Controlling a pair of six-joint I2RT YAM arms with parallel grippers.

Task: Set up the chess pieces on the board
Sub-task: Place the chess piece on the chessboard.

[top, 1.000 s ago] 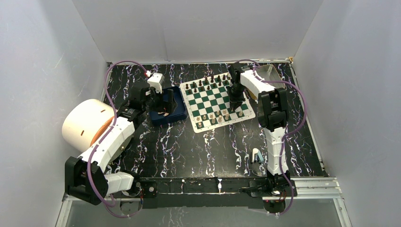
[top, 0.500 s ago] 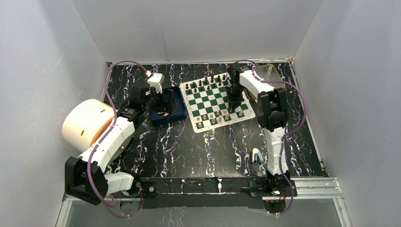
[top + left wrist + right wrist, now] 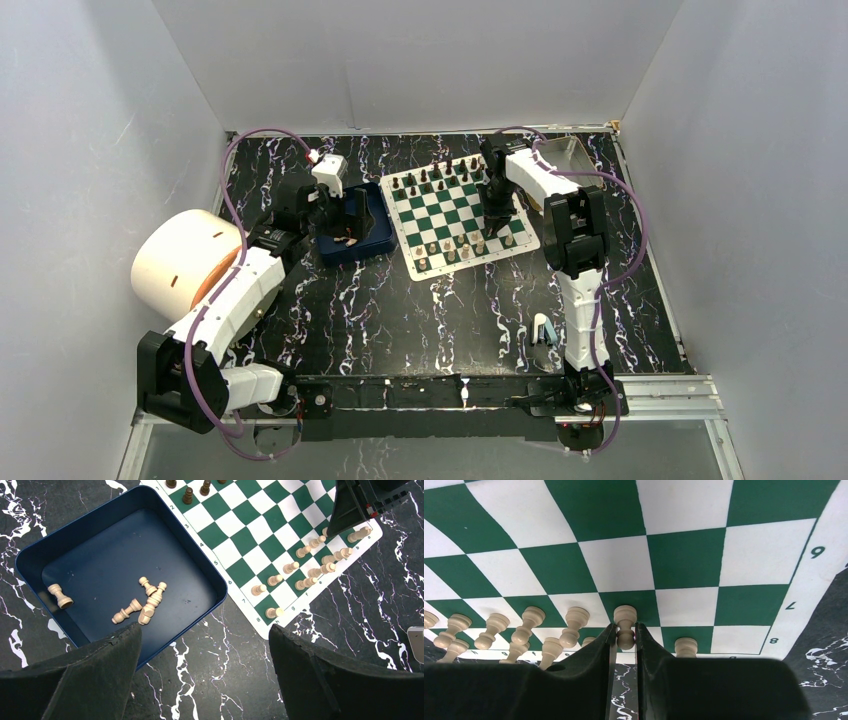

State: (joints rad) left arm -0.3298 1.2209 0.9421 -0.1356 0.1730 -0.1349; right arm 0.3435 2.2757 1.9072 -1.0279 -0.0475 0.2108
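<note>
Black marbled tabletop (image 3: 420, 310) holds the board (image 3: 452, 210) at its twelve o'clock. On the board's four o'clock side, the right gripper (image 3: 625, 632) pinches an upright cream pawn (image 3: 625, 616). At the board's nine o'clock, the left gripper (image 3: 205, 675) hangs spread above the blue tray (image 3: 30, 560), where several cream pieces (image 3: 145, 602) lie.

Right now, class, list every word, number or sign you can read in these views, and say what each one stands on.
"6": on the white border of the board, right wrist view.
"7": same border, next one down in that view.
"8": same border, nearest the corner.
"1" to "8": on the border beside the blue tray, left wrist view.
Other border marks, in both wrist views: too small or blurred to read.
Top view: nothing readable.
</note>
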